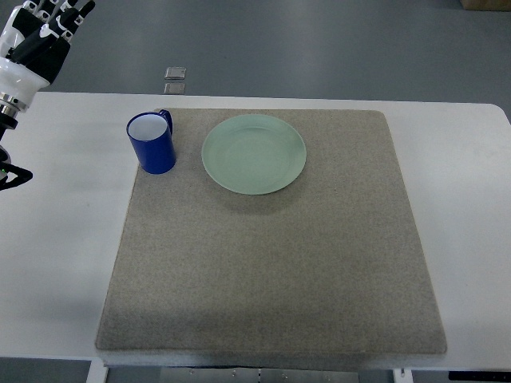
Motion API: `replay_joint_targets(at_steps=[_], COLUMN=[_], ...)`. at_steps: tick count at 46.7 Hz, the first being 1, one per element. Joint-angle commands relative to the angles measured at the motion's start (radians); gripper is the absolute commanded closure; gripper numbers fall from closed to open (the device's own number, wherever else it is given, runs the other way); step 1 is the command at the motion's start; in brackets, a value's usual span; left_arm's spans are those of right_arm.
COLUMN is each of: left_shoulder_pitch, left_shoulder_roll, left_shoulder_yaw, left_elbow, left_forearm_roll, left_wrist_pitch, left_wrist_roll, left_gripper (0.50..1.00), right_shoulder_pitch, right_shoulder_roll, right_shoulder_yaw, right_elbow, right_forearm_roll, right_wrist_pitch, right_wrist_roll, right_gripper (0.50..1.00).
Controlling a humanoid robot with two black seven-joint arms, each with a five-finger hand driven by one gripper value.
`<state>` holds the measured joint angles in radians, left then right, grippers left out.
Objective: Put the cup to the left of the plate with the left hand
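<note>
Blue ceramic mug with white interior (152, 144) stands upright on the grey felt mat (271, 263), upper left of frame, just beside the pale green round plate (254, 153) on its left. Placement looks done. Left hand (49, 28) is at the top-left corner, well apart from the mug, fingers loosely extended, holding nothing. Only full retraction appears left.
</note>
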<state>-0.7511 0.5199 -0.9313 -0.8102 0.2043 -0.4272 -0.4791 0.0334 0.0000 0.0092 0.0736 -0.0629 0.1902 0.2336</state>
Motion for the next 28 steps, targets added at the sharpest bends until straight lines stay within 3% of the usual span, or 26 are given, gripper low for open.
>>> replay_joint_targets(at_steps=[1,5,19,28], left_shoulder_pitch=[-0.027,-0.050,-0.111,-0.133], left_shoulder_roll=[-0.008,-0.032,-0.050,-0.100], left_shoulder_yaw=[0.000,0.000,0.008,0.003], left_elbow=[0.000,0.000,0.005,0.045], left_forearm_roll=[-0.023,-0.066,-0.289,-0.341], left_wrist_pitch=[0.074,0.145,0.264,0.378], left_wrist_roll=[0.013,0.025,0.048,0.129], left_gripper=[0.504,0.504,0.506,0.508], right_shoulder_pitch=[-0.001,-0.001,-0.001,-0.001], right_shoulder_roll=[0.000,0.000,0.000,0.000], right_shoulder_yaw=[0.000,0.000,0.000,0.000], right_elbow=[0.000,0.000,0.000,0.000], right_forearm_roll=[0.000,0.000,0.000,0.000], right_wrist_pitch=[0.000,0.000,0.000,0.000], right_wrist_roll=[0.001,0.000,0.001,0.001], right_gripper=[0.568,0.568,0.568,0.568])
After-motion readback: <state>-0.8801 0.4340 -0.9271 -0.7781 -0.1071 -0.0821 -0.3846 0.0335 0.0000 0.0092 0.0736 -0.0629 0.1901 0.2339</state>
